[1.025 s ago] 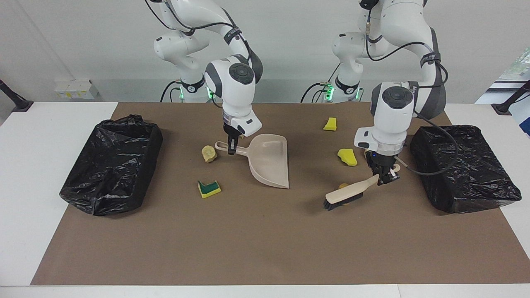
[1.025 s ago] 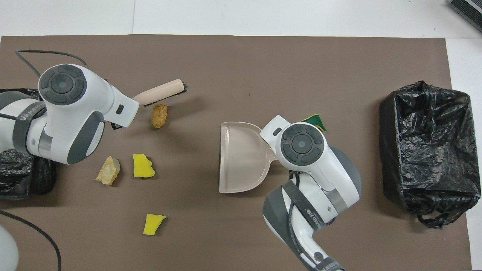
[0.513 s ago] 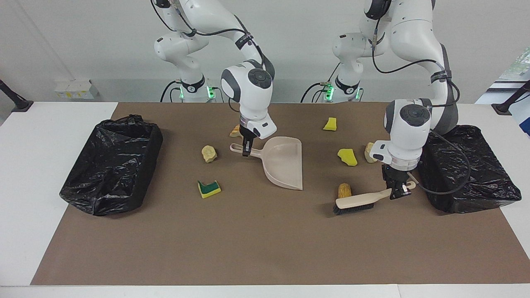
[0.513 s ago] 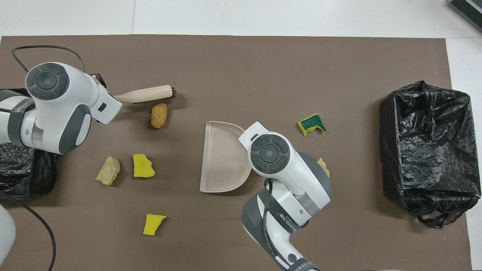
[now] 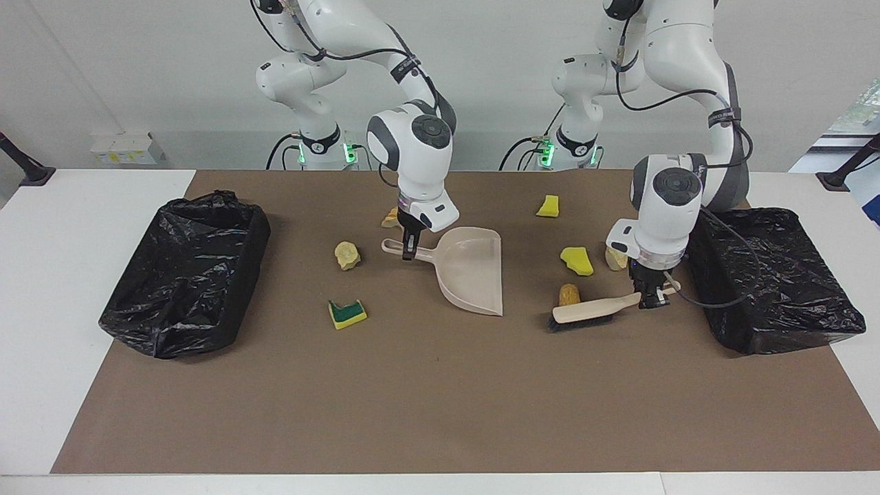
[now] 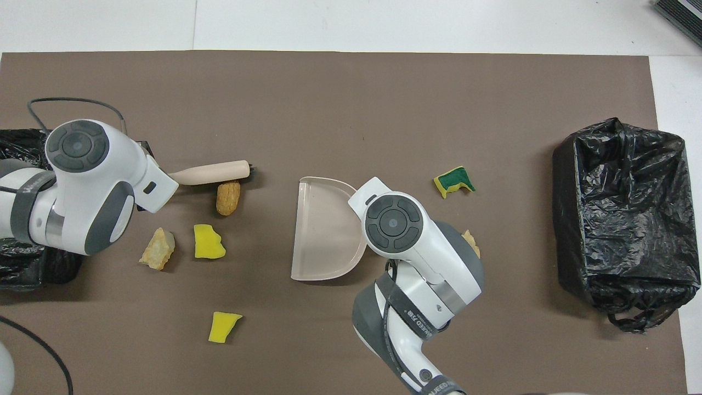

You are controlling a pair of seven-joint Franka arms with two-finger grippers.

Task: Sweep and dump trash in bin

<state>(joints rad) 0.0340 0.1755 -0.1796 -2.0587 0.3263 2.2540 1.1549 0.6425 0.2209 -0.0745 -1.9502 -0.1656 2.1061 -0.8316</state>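
Brown matting covers the worktop (image 5: 440, 412); since a moment ago the brush (image 5: 591, 313), clamped in the left claw (image 5: 650, 299) at right of frame, has been drawn against the orange-tan chunk (image 5: 568, 294), so sweeping has begun toward the yellow scraps; the dustpan (image 5: 474, 271) is clamped by the right claw (image 5: 409, 251) at centre; other trash (image 5: 576, 260) lies scattered

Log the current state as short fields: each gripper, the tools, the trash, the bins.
left gripper: shut on the brush handle
right gripper: shut on the dustpan handle
brush: bristles on the mat, touching the orange-tan chunk
dustpan: on the mat, empty
trash: seven scraps visible, all loose on the mat
bins: two black-lined bins, one at each arm's end; no scraps visible inside
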